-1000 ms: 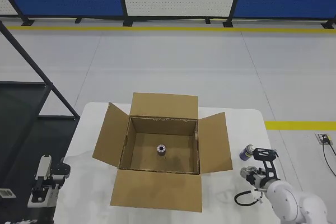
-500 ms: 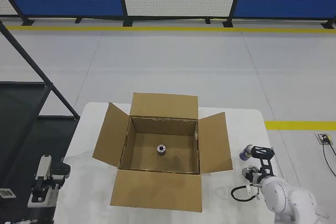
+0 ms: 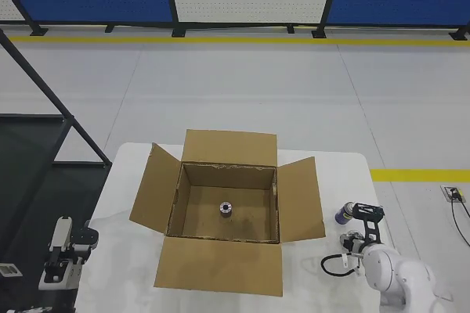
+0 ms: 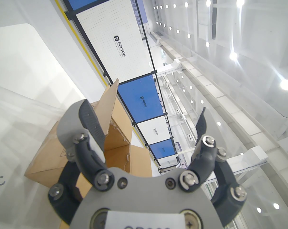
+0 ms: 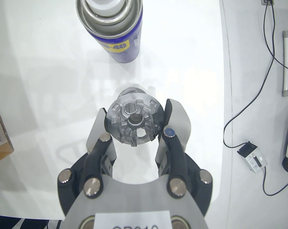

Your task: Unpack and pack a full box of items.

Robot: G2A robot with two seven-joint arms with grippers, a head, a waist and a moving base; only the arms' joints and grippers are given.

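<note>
The open cardboard box [image 3: 224,210] stands in the middle of the white table [image 3: 338,176], flaps spread. One small metal part [image 3: 225,208] lies on its floor. My right gripper [image 5: 135,120] is at the table's right side, shut on a grey toothed metal wheel [image 5: 134,125], its fingers against both sides. A blue spray can [image 5: 115,24] stands upright just beyond the wheel, also seen as the spray can [image 3: 346,210] from above. My left gripper [image 4: 144,117] is open and holds nothing, tilted up toward the ceiling with the box [image 4: 120,153] beside it.
The left arm [image 3: 65,249] hangs off the table's left edge, beside a black frame [image 3: 39,86]. Right of the table, on the floor, lie a black cable [image 5: 265,55] and a small adapter [image 5: 252,159]. Bare tabletop surrounds the can.
The right arm has shifted a little to the left with the metal wheel in its gripper. The left arm and the box have not moved.
</note>
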